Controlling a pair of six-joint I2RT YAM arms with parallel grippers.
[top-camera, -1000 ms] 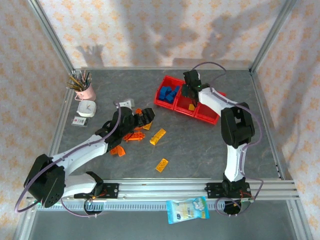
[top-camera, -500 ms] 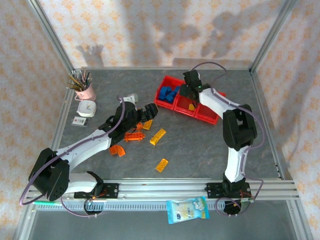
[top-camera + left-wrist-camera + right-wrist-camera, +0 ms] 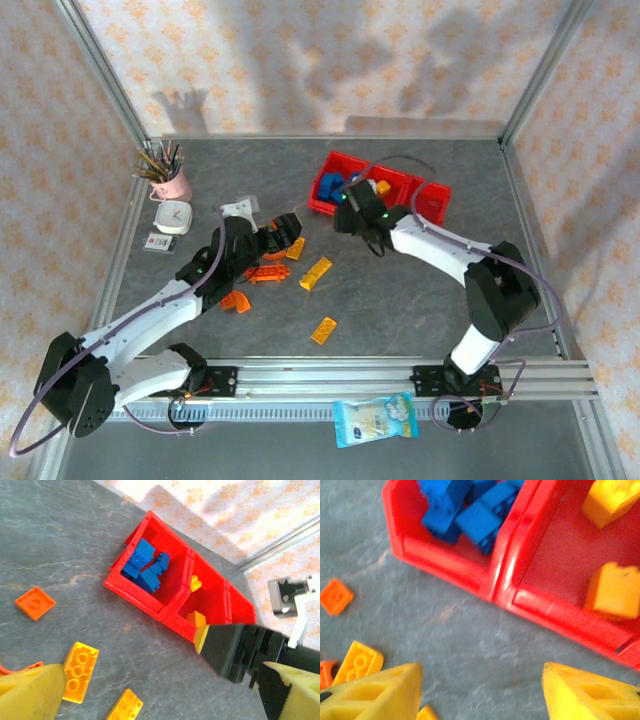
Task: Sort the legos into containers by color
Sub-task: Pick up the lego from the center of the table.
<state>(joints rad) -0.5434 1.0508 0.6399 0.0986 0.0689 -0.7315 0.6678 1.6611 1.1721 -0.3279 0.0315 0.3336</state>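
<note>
Overhead, the right arm's wrist is covering part of the near wall of the containers, and the right gripper is reading as a dark mass there, its fingers too small to separate. The left forearm is hiding some of the orange pieces beneath it. On the right wrist camera the tray's last bin is being cut off at the edge. The yellow fingers are standing apart over bare table, gripping nothing. The left gripper is also spread wide and holding nothing, its fingers clipped by the lower corners.

The left arm is reaching diagonally from the near-left corner toward the table's middle. The right arm is rising from its base, bending at the elbow, and stretching left toward the tray's front.

The tray's long axis is running left to right, slanting slightly nearer at its right end. Blue legos are lying in the leftmost bin, with yellow bricks in the middle one. A loose yellow brick is lying diagonally on the table.
</note>
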